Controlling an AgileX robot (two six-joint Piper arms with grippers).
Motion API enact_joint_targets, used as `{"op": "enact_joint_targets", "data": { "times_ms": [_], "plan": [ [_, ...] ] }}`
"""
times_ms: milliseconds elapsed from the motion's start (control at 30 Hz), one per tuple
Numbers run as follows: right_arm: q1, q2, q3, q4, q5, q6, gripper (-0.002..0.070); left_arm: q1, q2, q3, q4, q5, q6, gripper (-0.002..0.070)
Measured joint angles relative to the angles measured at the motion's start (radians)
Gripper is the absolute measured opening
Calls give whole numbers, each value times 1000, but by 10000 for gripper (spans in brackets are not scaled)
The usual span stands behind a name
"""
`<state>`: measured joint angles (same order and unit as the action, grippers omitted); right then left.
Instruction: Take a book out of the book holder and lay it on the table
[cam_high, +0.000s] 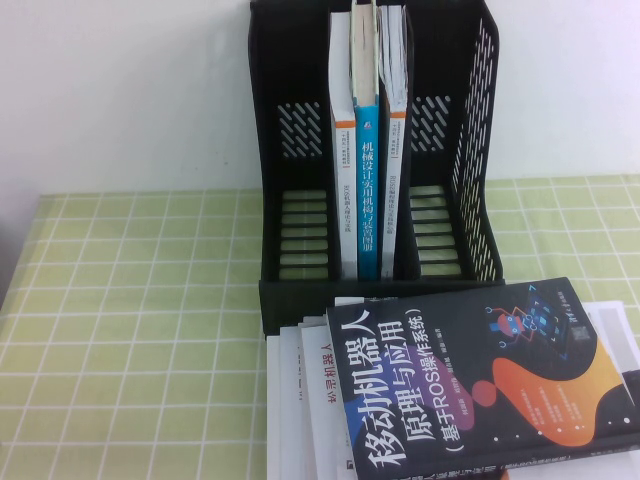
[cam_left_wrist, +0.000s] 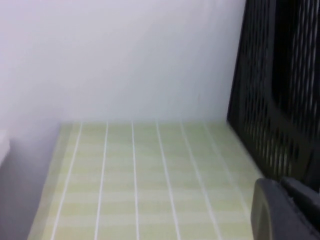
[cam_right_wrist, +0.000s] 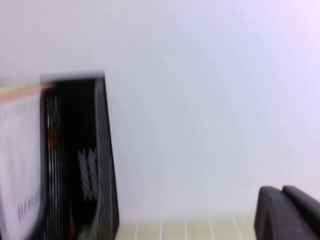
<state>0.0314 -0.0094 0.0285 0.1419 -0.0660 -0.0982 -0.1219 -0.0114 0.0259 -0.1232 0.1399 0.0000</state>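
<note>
A black book holder (cam_high: 300, 150) stands at the back of the table. Three books stand upright in its middle slot: a white one (cam_high: 343, 190), a blue-spined one (cam_high: 367, 180) and a white one with an orange band (cam_high: 397, 170). A dark book with an orange and blue cover (cam_high: 480, 380) lies flat in front of the holder, on top of other flat books. Neither gripper shows in the high view. My left gripper (cam_left_wrist: 280, 183) is shut and empty, well above the cloth beside the holder's side wall (cam_left_wrist: 280, 100). My right gripper (cam_right_wrist: 281, 189) is shut and empty, to the side of the holder (cam_right_wrist: 80, 160).
A green checked cloth (cam_high: 140, 330) covers the table. White books and papers (cam_high: 300, 400) lie under the dark book at the front right. A white wall stands right behind the holder.
</note>
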Motion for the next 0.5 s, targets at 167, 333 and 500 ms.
{"op": "enact_joint_targets", "data": {
  "times_ms": [167, 333, 500],
  "plan": [
    [0, 0, 0, 103, -364, 61, -2, 0, 0, 4, -58, -289, 0, -3],
    [0, 0, 0, 428, -548, 73, -2, 0, 0, 4, -77, -642, -28, -3],
    [0, 0, 0, 872, -649, 168, -2, 0, 0, 4, -81, -856, -34, -3]
  ]
}}
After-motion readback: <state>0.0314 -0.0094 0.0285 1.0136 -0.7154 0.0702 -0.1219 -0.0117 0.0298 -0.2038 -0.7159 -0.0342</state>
